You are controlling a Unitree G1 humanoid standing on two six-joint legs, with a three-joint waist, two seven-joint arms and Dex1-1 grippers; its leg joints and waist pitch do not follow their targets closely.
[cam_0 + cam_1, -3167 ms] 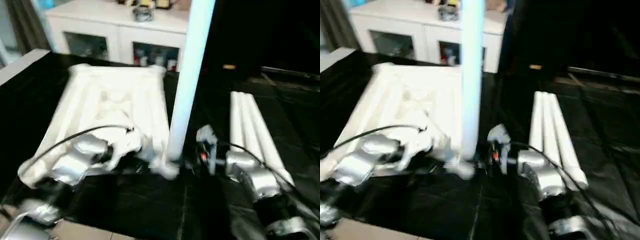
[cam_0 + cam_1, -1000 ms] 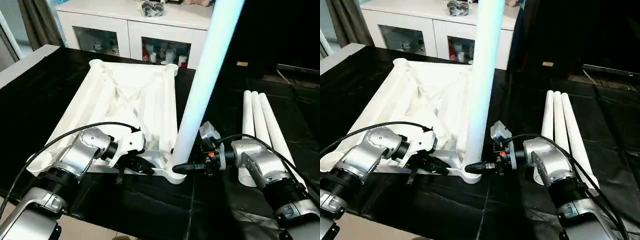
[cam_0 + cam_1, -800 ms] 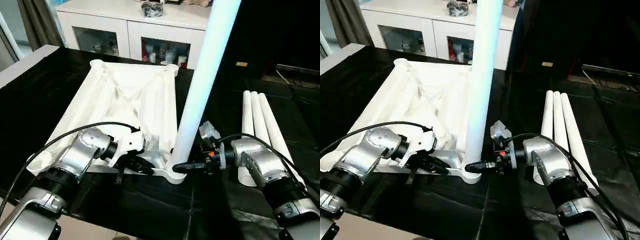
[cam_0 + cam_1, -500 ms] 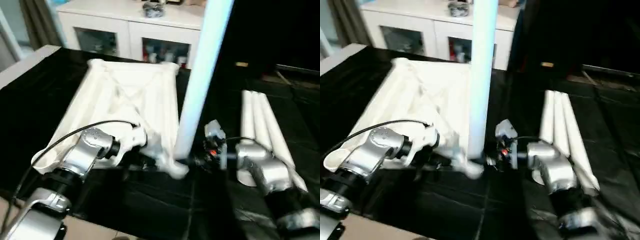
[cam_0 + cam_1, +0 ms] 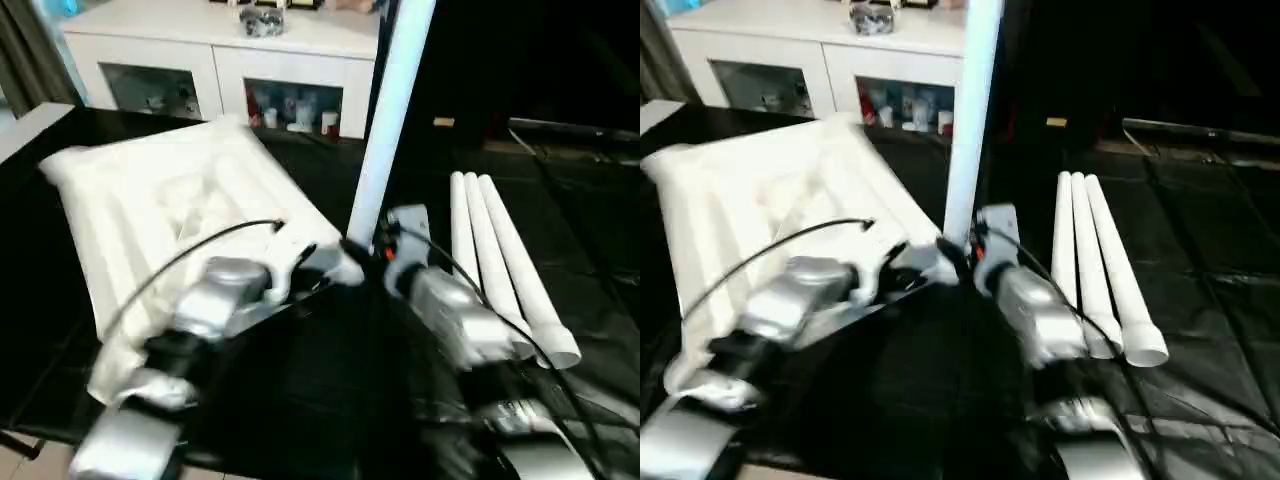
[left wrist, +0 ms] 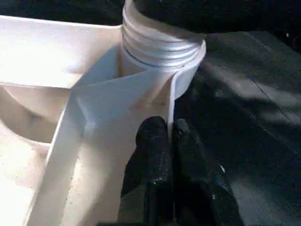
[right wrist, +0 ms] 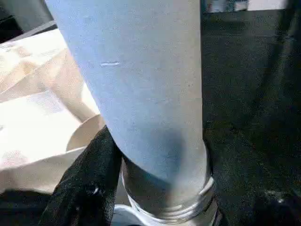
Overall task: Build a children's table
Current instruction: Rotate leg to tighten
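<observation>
I have the table top (image 5: 160,225) lying underside up on the black cloth (image 5: 590,250), and one leg (image 5: 390,120) stands upright in its near corner socket (image 6: 162,52). In the left wrist view the thread at the leg's foot shows above the socket rim, so I judge the leg is not fully seated and that screwing it home is the step in hand.

My left gripper (image 6: 168,134) is pinched tight on the thin rib of the top just beside that socket, steadying the part. My right gripper (image 7: 155,183) straddles the foot of the leg, one black finger (image 7: 87,188) lying against its side; the jaws stand about as wide as the leg, clasping it.

Three spare legs (image 5: 495,260) lie side by side on the cloth to my right, well apart from the top.

Next I would turn the leg until the thread disappears, holding the rib firm so the top cannot swing with it.
</observation>
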